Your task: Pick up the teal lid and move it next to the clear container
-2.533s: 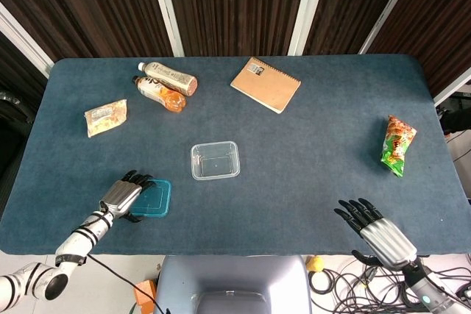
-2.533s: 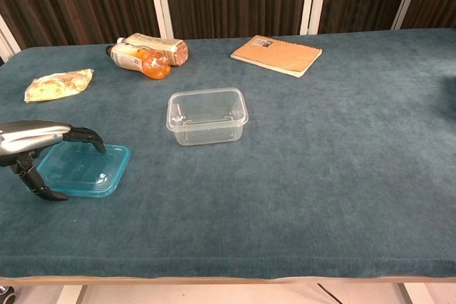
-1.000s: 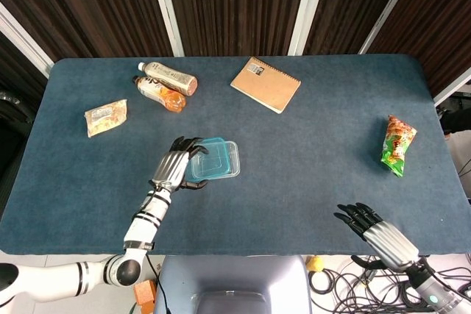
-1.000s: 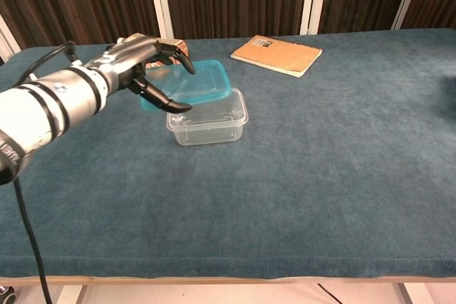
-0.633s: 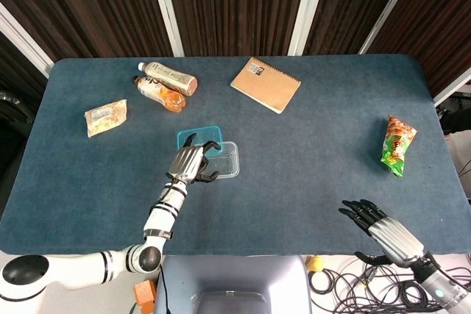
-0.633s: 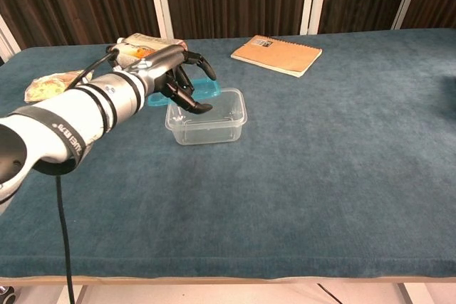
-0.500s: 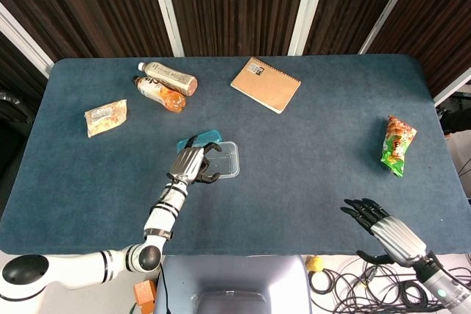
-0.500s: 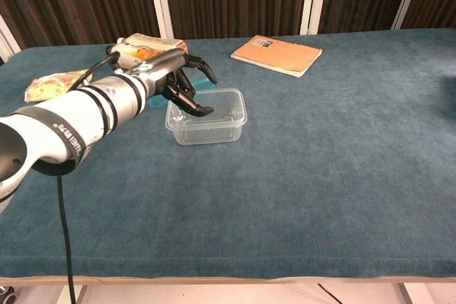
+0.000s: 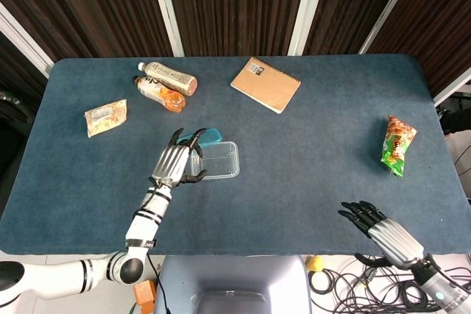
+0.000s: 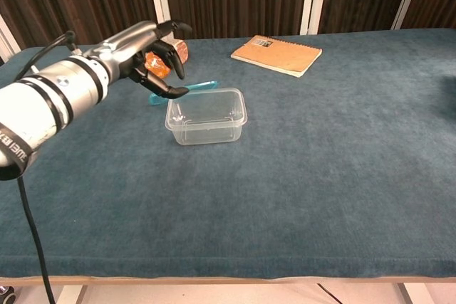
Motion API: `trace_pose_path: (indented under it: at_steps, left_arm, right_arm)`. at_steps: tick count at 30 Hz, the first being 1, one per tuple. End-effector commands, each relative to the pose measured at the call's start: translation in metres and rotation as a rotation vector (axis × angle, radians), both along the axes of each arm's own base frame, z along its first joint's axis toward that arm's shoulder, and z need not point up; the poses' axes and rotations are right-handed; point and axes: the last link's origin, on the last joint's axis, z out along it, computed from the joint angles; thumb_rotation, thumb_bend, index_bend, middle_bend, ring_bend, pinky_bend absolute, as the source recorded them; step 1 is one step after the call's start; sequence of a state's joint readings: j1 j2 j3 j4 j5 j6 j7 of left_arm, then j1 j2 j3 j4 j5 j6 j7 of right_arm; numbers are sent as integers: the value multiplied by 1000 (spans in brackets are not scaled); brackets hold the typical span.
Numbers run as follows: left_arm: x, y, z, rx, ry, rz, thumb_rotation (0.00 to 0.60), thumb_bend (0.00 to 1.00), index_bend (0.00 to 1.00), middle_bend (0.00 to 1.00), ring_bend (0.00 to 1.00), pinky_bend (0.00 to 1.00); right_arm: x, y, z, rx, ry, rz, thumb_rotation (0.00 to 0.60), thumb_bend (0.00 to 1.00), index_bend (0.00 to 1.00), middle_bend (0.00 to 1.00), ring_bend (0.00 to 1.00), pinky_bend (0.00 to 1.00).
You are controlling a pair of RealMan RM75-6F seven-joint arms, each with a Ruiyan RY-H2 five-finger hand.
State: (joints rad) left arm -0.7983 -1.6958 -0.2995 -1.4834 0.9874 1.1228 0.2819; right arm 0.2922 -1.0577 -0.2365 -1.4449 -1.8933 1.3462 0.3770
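**Operator:** Hand (image 9: 388,237) on my right first, nearest me: it hangs off the near edge of the tabletop (image 9: 316,174) with its fingers spread and nothing in them. I keep it parked there so it is clear of the work.

**Observer:** And the left?

**Operator:** Left hand (image 9: 174,161) hovers just beside the container (image 9: 215,160), on its left. Its fingers are apart and curved, and I see nothing between them, so I judge it released.

**Observer:** Where is the lid?

**Operator:** The lid (image 10: 187,89) lies just behind the container, at its far left corner. In the chest view it looks tilted, one edge down on the cloth and the other propped at the container's rim. I cannot tell whether it truly leans on it.

**Observer:** Why there?

**Operator:** That spot counts as next to the container, so I judge the task near done. The bottles (image 9: 165,84), snack bag (image 9: 105,117) and notebook (image 9: 266,84) lie further back, well apart.
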Motion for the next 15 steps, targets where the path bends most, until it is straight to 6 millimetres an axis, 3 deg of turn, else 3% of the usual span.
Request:
trace_pose_path:
  at_steps: [1, 7, 15]
  left_arm:
    - [-29, 5, -1, 75, 103, 35, 600, 239, 0, 181, 63, 0]
    - [-51, 17, -11, 129, 173, 92, 600, 235, 24, 205, 55, 0]
    - [-55, 21, -29, 174, 207, 82, 600, 234, 77, 331, 101, 0]
  right_arm:
    - [1, 1, -2, 6, 4, 1, 600, 203, 0, 0, 0, 0]
    - [1, 3, -2, 15, 12, -3, 600, 203, 0, 0, 0, 0]
    - [0, 3, -2, 27, 16, -5, 600, 202, 0, 0, 0, 0]
